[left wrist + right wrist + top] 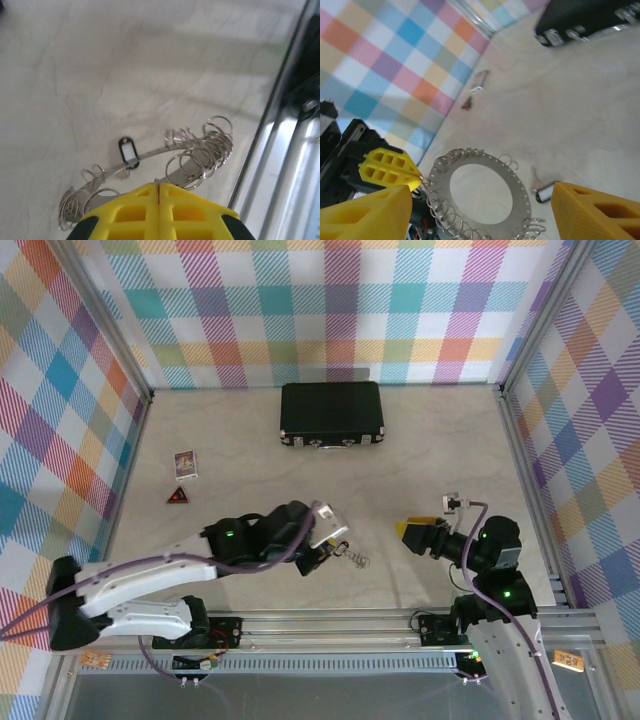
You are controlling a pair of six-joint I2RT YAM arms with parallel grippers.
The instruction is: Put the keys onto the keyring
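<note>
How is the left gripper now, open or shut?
Shut. The left gripper has its yellow fingers pressed together with no gap, and they appear to pinch the rim of the keyring.

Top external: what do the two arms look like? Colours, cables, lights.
Left arm: white lower link, black beyond, silver wrist block. Right arm: black joints, white base link. Purple-grey cables run along both; green lights glow on the joints. Fingers are yellow moulded plastic with square pockets.

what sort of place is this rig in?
Probably a lab robot-training cell, not a real workplace: plaid backdrop walls, aluminium frame around the table, staged props like the black case.
</note>
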